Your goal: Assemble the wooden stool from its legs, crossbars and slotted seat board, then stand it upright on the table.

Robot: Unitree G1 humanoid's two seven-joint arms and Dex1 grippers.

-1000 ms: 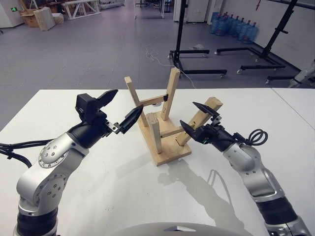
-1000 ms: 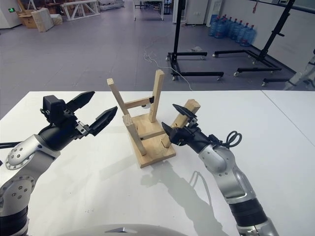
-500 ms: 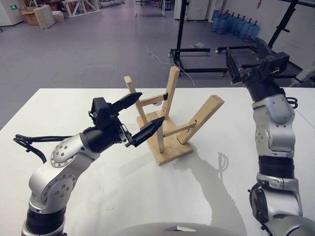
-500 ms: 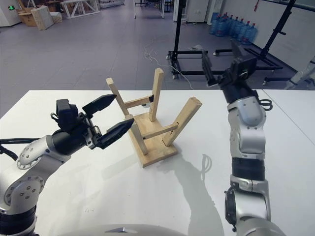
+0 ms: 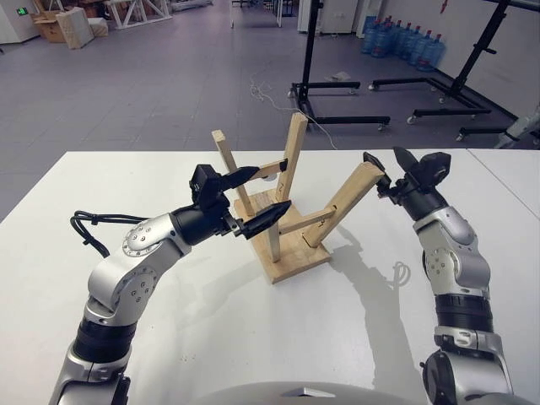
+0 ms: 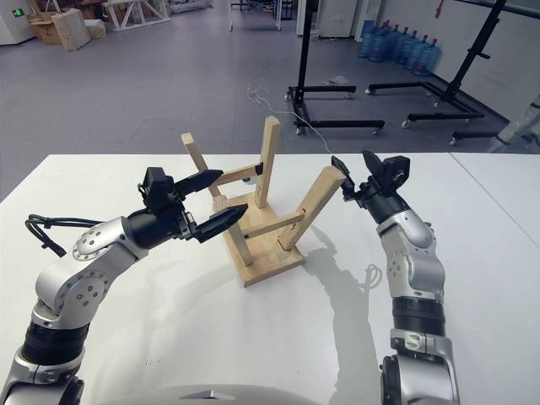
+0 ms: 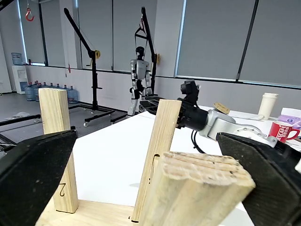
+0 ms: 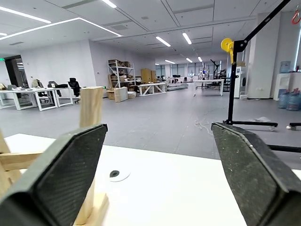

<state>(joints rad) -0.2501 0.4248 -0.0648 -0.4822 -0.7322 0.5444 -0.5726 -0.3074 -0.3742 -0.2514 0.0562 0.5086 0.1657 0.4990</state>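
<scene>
Stool [image 5: 293, 251] legs-up on white table [image 5: 253, 337]; grey floor [image 5: 152, 76], blk stands [image 5: 337, 121], water jugs [image 5: 413, 46].

Pale-wood stool [image 5: 295, 257], white table [image 5: 211, 321], black left claw [image 5: 273, 187], black right claw [image 5: 381, 153].

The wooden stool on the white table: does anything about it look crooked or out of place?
Yes. The pale wooden stool stands upside down on the white table, flat seat board lowest, legs pointing up. The leg on the robot's right leans far outward, while the other legs stand nearer to upright, so the frame looks crooked.
</scene>
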